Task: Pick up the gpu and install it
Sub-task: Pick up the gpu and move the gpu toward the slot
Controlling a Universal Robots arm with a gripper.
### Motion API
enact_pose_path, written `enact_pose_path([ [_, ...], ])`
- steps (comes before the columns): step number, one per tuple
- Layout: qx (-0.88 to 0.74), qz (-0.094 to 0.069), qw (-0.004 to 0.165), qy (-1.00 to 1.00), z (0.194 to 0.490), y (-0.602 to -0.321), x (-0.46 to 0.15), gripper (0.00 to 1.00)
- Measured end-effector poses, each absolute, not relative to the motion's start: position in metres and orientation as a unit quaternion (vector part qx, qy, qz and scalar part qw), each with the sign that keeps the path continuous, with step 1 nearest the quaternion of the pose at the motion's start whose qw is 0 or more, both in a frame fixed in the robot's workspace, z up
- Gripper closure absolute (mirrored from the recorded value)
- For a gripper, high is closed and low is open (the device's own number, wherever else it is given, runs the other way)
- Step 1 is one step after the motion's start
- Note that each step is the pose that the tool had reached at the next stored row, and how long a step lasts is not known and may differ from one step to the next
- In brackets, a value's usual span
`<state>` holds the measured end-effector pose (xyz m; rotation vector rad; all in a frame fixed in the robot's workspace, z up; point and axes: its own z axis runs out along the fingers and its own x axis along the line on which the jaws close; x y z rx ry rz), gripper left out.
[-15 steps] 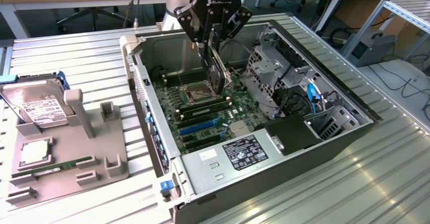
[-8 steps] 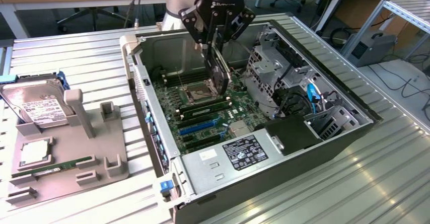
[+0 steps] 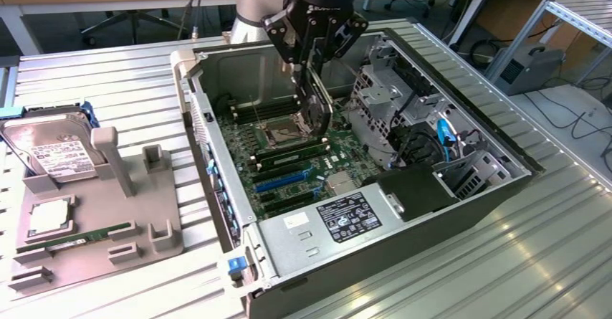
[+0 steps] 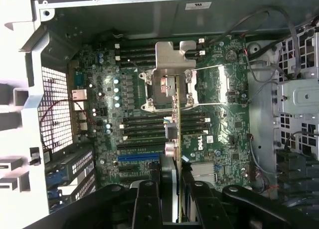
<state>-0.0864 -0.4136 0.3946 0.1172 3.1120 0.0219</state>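
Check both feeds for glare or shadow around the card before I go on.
Exterior view: glare streaks the ribbed metal table; the thin dark gpu card held by the end effector stands as a silhouette over the open grey computer case. Wrist view: that case's outer side is washed out white; the green motherboard is dim but readable.

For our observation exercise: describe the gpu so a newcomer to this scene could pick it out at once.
Start at the open computer case in the middle. Above its motherboard the robot's hand grips the gpu. It is the one thin dark card held upright on edge, not lying flat like the board below.
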Motion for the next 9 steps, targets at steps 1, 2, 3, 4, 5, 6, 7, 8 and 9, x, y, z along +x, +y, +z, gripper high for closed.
enact_pose_path([
  [1, 0.038, 0.007, 0.014, 0.999, 0.3941, -0.4136, -0.0854, 0.73],
  [2, 0.038, 0.007, 0.014, 0.999, 0.3937, -0.4136, -0.0846, 0.73],
  [3, 0.038, 0.007, 0.014, 0.999, 0.3933, -0.4136, -0.0836, 0.73],
  [4, 0.038, 0.007, 0.014, 0.999, 0.3929, -0.4136, -0.0829, 0.73],
  [5, 0.038, 0.007, 0.014, 0.999, 0.3924, -0.4136, -0.0819, 0.73],
  [6, 0.038, 0.007, 0.014, 0.999, 0.3920, -0.4136, -0.0811, 0.73],
  [7, 0.038, 0.007, 0.014, 0.999, 0.3913, -0.4136, -0.0795, 0.73],
  [8, 0.038, 0.007, 0.014, 0.999, 0.3906, -0.4136, -0.0780, 0.73],
  [9, 0.038, 0.007, 0.014, 0.999, 0.3898, -0.4136, -0.0766, 0.73],
])
